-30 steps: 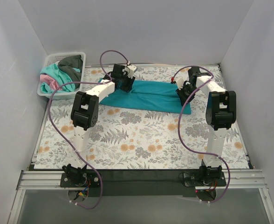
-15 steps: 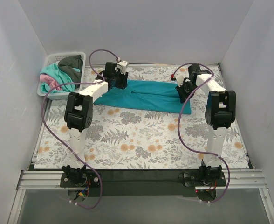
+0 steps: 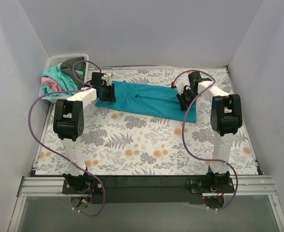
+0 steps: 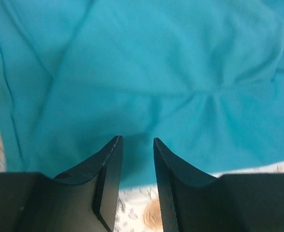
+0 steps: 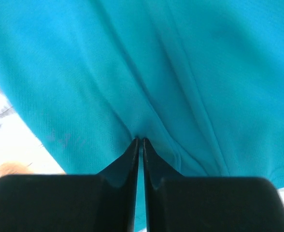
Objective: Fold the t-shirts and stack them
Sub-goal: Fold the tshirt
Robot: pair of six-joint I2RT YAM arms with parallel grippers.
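**Shirt laid out flat, left grip released**

The left gripper (image 3: 106, 91) has swung toward the basket (image 3: 60, 56), passing over the teal shirt (image 3: 147, 99). The shirt's end now lies just beside the basket. The left jaws stand narrowly apart with nothing between them. The right gripper (image 5: 139, 141), at the end far from the basket, stays pinched on cloth — smoothing looks done, turning the shirt next.

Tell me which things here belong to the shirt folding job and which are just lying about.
Job: deep teal-blue cloth t-shirt, laid out; heap of mint-green, pink and dark grey cloth shirts; left gripper; right gripper, pinching the teal shirt.
Just there: white plastic basket holding the heap; grey-and-orange floral table cover.
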